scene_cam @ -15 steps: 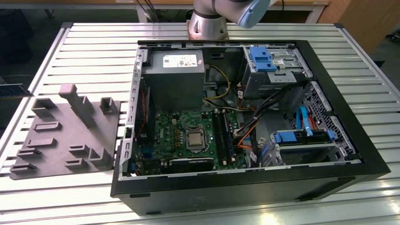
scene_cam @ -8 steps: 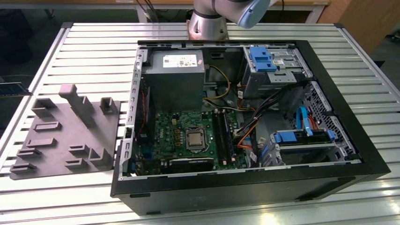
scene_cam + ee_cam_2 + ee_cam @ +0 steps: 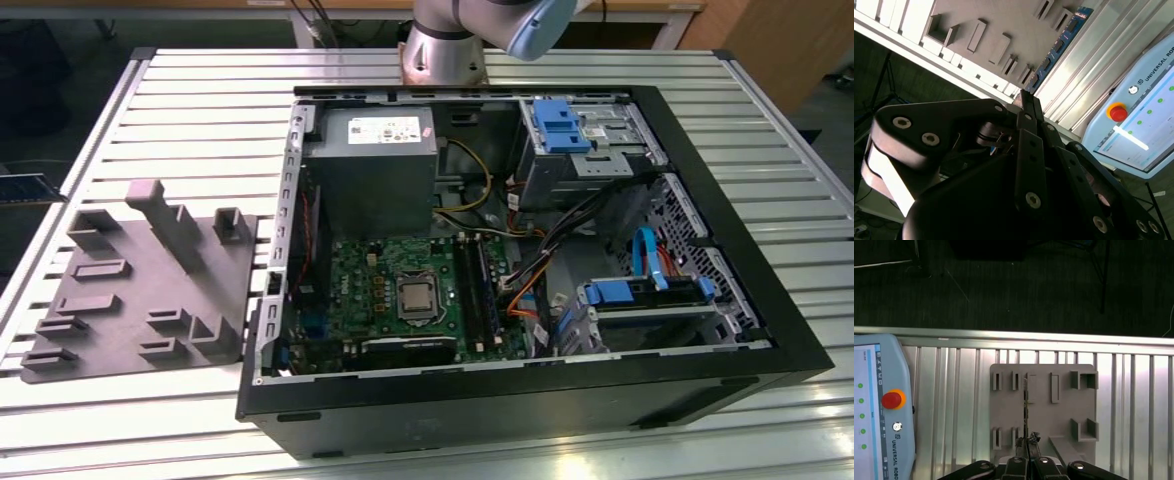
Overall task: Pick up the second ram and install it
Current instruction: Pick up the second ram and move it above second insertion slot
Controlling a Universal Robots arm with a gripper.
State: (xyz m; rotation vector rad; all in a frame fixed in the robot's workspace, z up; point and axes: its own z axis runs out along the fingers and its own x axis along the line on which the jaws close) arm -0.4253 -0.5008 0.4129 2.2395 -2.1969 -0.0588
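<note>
My gripper is shut on the second ram, a thin board seen edge-on in the first wrist view. It hangs high above the grey holder tray. In the second wrist view the second ram shows its dark blue face with black chips, sticking out from the gripper over the tray. The open computer case lies on the slatted table. Its green motherboard has long black slots beside the processor.
The grey tray lies to the exterior view's left of the case. A teach pendant with a red stop button rests on the slats beside the tray. Cables, blue drive brackets and a power supply crowd the case. The table edge drops to dark floor.
</note>
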